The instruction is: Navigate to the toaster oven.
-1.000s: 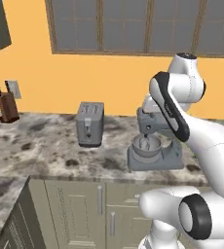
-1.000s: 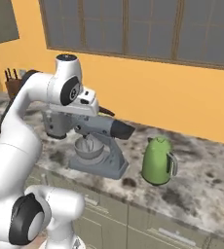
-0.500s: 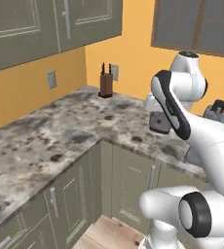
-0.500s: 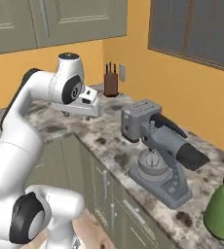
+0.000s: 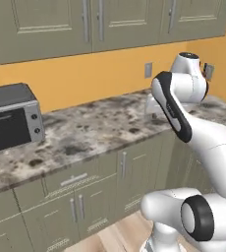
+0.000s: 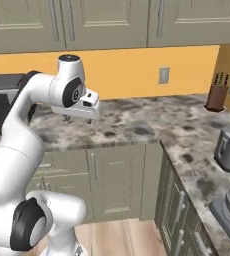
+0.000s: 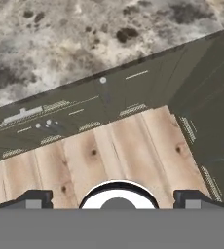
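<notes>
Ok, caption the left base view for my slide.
Toaster oven at the left end of the marble counter, white arm in the foreground.

White arm bent high, tool [image 6: 81, 118] pointing down, fingers [image 7: 35, 198] spread apart

Toaster oven [image 5: 12, 118] dark grey-black — counter [image 5: 100, 128] seemingly mottled grey.

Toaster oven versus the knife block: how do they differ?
The toaster oven is a wide, dark grey box with a glass door and side knobs; the knife block is small, brown and upright, with handles sticking up. The oven sits at the counter's left end, the block in the far right corner. Both stand on the counter.
</notes>
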You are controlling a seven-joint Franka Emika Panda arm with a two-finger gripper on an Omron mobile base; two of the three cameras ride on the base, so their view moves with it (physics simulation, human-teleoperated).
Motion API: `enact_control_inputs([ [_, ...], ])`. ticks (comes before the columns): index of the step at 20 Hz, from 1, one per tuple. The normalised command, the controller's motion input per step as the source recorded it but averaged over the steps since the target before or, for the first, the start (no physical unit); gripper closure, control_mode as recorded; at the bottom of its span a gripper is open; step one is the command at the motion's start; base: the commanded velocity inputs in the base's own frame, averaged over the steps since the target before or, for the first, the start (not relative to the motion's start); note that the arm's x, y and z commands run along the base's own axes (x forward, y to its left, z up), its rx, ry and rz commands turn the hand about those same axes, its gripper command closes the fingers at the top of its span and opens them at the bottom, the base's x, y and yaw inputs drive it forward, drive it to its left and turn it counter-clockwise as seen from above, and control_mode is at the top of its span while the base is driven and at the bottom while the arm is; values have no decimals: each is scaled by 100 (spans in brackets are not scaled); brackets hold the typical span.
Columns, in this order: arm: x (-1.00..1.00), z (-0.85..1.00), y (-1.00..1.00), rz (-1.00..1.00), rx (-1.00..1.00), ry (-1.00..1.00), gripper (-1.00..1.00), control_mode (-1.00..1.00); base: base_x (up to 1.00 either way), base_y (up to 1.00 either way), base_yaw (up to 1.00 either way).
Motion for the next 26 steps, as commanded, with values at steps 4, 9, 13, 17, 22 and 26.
enact_control_inputs([
  [4, 0, 0, 0, 0, 0, 0, -100, 100, -21, 26, 62],
  [9, 0, 0, 0, 0, 0, 0, -100, 100, 3, 11, 42],
  [13, 0, 0, 0, 0, 0, 0, -100, 100, -3, 38, 1],
  [17, 0, 0, 0, 0, 0, 0, -100, 100, -3, 94, 0],
  [22, 0, 0, 0, 0, 0, 0, -100, 100, 0, 98, 1],
  [26, 0, 0, 0, 0, 0, 0, -100, 100, 2, 19, 0],
])
